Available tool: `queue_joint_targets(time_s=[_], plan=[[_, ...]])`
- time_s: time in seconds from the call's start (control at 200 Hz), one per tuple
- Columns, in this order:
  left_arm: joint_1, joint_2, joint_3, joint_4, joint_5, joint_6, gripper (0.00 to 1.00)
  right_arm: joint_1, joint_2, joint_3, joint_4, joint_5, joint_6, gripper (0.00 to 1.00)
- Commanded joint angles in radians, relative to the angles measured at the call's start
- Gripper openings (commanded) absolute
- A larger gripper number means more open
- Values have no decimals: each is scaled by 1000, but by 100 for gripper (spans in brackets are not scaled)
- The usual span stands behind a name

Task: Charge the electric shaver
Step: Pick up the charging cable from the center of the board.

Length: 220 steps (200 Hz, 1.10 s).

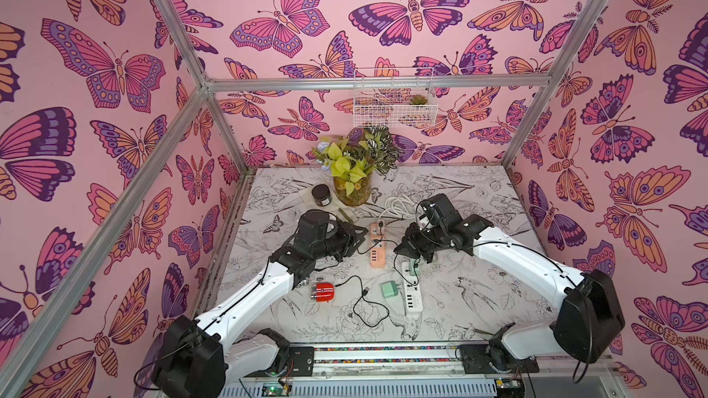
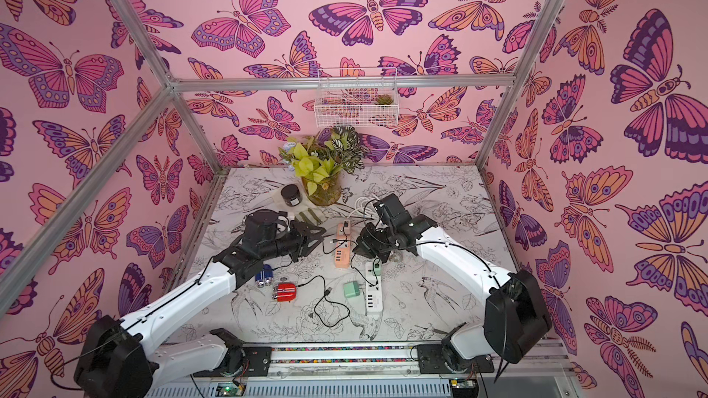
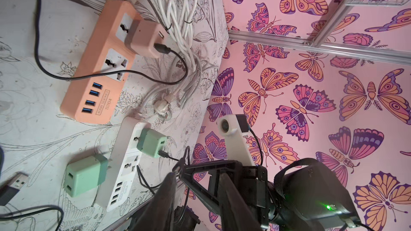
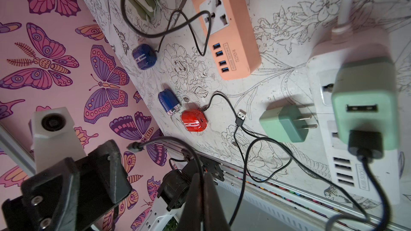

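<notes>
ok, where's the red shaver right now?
In both top views the red shaver lies front-left, just off the left arm, with the loose green adapter to its right.

At the back you see a glass vase of yellow-green leafy plants (image 1: pixel 351 185), with a small dark round jar (image 1: pixel 321 195) just beside it. Above them, a white wire basket (image 1: pixel 383 116) holds a small green succulent (image 1: pixel 418 100).

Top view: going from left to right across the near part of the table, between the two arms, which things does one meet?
Red shaver → loose USB plug of its black cable → loose green adapter → white power strip.
</notes>
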Motion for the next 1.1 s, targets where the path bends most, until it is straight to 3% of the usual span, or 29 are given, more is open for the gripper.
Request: queue_joint_targets(time_s=[0.0, 0.591, 0.881, 0.991, 1.097], plan=[[-9, 27, 24, 33, 47, 87, 29, -12, -26, -7, 54, -42, 44, 0], [-28, 50, 22, 68, -1, 117, 28, -14, -66, -54, 107, -94, 92, 0], [-29, 64, 27, 100, 5, 115, 9, -14, -98, -85, 121, -86, 115, 0], [-29, 64, 24, 100, 11, 114, 11, -14, -102, -94, 142, -79, 132, 0], [-32, 67, 25, 100, 21, 116, 20, -15, -101, -96, 157, -72, 149, 0]])
